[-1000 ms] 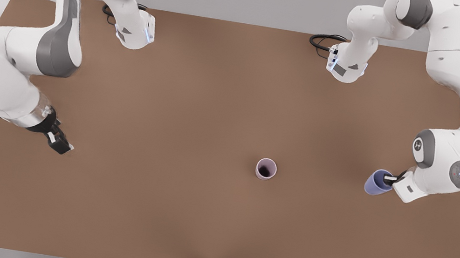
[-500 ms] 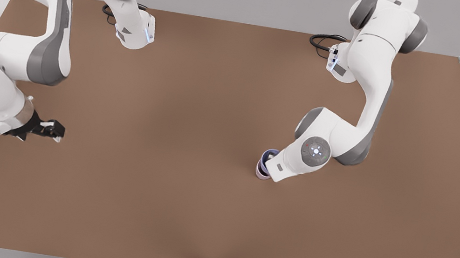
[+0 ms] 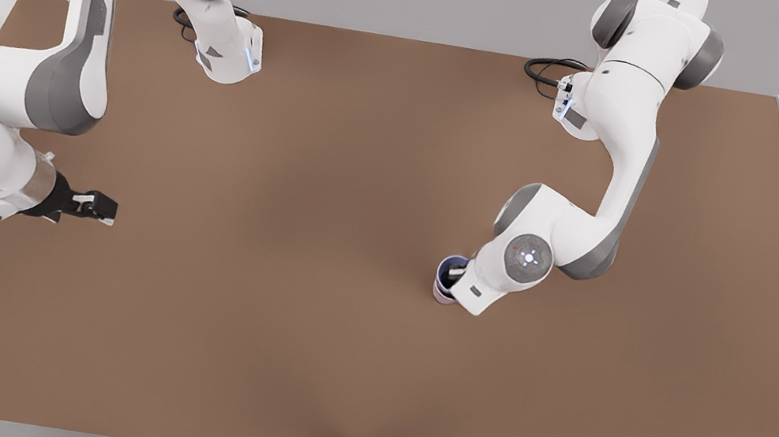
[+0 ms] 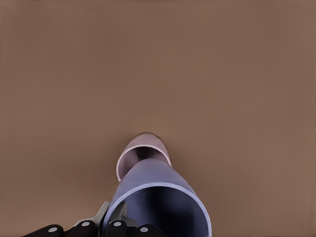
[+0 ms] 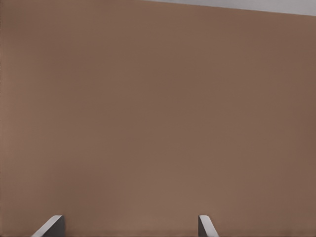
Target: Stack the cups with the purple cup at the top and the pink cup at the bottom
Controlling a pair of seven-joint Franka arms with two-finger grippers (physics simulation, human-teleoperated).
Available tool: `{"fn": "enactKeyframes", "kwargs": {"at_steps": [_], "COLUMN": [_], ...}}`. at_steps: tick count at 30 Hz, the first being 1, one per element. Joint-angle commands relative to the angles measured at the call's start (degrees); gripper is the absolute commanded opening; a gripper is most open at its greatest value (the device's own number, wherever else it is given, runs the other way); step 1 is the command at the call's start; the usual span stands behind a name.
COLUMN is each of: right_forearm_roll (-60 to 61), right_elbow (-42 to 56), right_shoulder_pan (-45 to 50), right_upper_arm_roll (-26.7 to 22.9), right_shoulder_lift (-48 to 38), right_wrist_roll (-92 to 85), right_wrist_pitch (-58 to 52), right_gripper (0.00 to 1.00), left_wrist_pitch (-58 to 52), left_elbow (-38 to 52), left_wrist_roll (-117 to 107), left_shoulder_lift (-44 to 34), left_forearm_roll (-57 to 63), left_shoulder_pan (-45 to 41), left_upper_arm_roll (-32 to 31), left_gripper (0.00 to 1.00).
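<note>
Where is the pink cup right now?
The pink cup stands on the table, right of middle in the front view, directly under the purple cup in the left gripper.

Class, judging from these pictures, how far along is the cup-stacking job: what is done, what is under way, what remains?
Done: the pink cup stands upright on the table, and the purple cup is lifted directly over it.
In hand: the left gripper grips the purple cup's rim, its base pointing into the pink cup's mouth.
Left: seat it fully, then release.
The right gripper waits open at the front view's left.

purple cup (image 3: 452, 265) directly above pink cup (image 3: 442, 293) | both mid-table (image 3: 308, 316), toward front view's right
</note>
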Motion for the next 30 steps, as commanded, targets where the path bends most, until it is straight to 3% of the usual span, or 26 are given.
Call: {"fn": "enactKeyframes", "kwargs": {"at_steps": [1, 12, 17, 30], "right_forearm_roll": [0.8, 0.7, 0.7, 2.1], "right_elbow": [0.0, -1.5, -18.4, -17.3], "right_shoulder_pan": [0.0, -0.2, -2.2, -2.4], "right_upper_arm_roll": [0.0, 0.0, -0.1, 0.0], "right_shoulder_lift": [0.0, -1.0, -10.2, -9.6], "right_wrist_roll": [3.4, 3.0, 2.9, 2.9], "right_wrist_pitch": [-0.7, 0.8, 10.2, 10.6], "right_gripper": [1.0, 1.0, 1.0, 1.0], "left_wrist_pitch": [3.3, 3.6, 4.2, 4.5], "left_elbow": [0.0, -4.4, -4.8, -5.5], "left_wrist_roll": [-13.0, -12.9, -12.8, -12.8], "left_shoulder_lift": [0.0, -1.4, -1.0, -0.5], "left_forearm_roll": [0.1, 0.2, 0.2, 0.1], "left_shoulder_pan": [0.0, 0.2, 0.3, 0.4], "left_upper_arm_roll": [0.0, -0.1, -0.1, -0.1], "left_gripper": [0.21, 0.21, 0.21, 0.21]}}
